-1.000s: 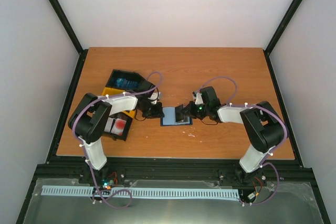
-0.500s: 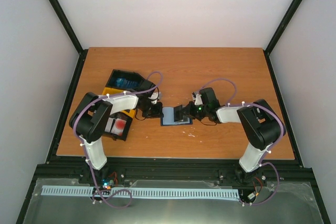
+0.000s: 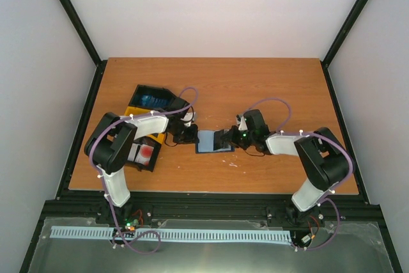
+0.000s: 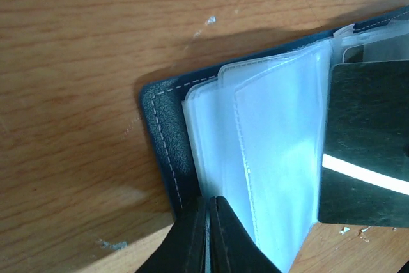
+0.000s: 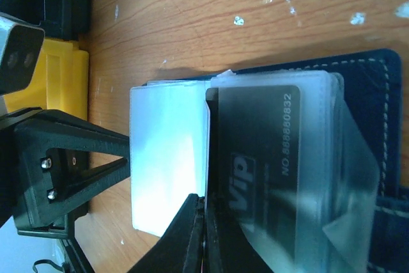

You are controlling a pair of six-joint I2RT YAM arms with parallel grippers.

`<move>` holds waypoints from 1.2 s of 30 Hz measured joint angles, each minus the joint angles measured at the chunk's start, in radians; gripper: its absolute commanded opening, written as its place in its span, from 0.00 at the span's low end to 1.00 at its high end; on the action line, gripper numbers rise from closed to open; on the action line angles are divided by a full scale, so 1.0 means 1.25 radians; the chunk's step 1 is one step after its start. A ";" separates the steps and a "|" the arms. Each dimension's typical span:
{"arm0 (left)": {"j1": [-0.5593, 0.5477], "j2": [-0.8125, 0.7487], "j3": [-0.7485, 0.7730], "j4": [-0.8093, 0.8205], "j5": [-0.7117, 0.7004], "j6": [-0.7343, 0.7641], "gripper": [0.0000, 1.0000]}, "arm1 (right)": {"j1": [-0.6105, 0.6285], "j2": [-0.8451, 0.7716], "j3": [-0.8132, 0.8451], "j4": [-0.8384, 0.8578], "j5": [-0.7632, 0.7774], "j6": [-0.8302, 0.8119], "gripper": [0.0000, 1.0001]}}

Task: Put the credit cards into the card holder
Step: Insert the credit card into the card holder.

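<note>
The card holder (image 3: pixel 209 141) lies open in the middle of the table, navy outside with clear sleeves over pale blue (image 4: pixel 268 151). My left gripper (image 4: pixel 209 212) is at its left edge, shut on one clear sleeve. My right gripper (image 5: pixel 206 218) is shut on the edge of a dark grey credit card marked VIP (image 5: pixel 268 158). The card's far end sits under a clear sleeve on the holder's right half. This card also shows in the left wrist view (image 4: pixel 367 145). In the top view both grippers, left (image 3: pixel 192 134) and right (image 3: pixel 227 137), meet over the holder.
A black-and-yellow tray (image 3: pixel 135 114) stands at the left beside my left arm. It holds a white card with a red blotch (image 3: pixel 145 153) and blue cards (image 3: pixel 151 100). Its yellow wall shows in the right wrist view (image 5: pixel 64 75).
My right arm's wrist and forearm have shifted slightly to the right, still holding the dark card at the holder. The left gripper has stayed in place.
</note>
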 measured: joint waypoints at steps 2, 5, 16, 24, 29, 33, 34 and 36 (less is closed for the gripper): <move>0.000 0.000 0.000 0.000 0.000 0.000 0.05 | 0.002 -0.023 -0.006 -0.015 0.012 0.004 0.03; 0.000 0.000 0.000 0.000 -0.001 0.000 0.05 | 0.003 -0.029 -0.009 -0.030 0.017 0.011 0.03; 0.000 0.003 0.004 -0.005 0.000 0.000 0.05 | 0.002 0.043 0.005 0.021 -0.041 0.033 0.03; 0.000 0.004 0.007 -0.008 0.000 0.000 0.04 | -0.001 0.057 0.006 0.053 -0.047 0.048 0.03; 0.000 0.004 0.007 -0.009 -0.001 0.000 0.04 | 0.001 0.056 0.006 0.054 -0.027 0.056 0.03; 0.000 0.004 0.007 -0.009 -0.001 0.000 0.05 | 0.002 0.060 0.006 0.062 -0.031 0.060 0.03; 0.000 0.004 0.007 -0.009 -0.001 0.000 0.05 | 0.002 0.064 0.008 0.068 -0.037 0.061 0.03; 0.000 0.004 0.007 -0.009 -0.001 0.000 0.05 | 0.003 0.075 0.012 0.078 -0.045 0.063 0.03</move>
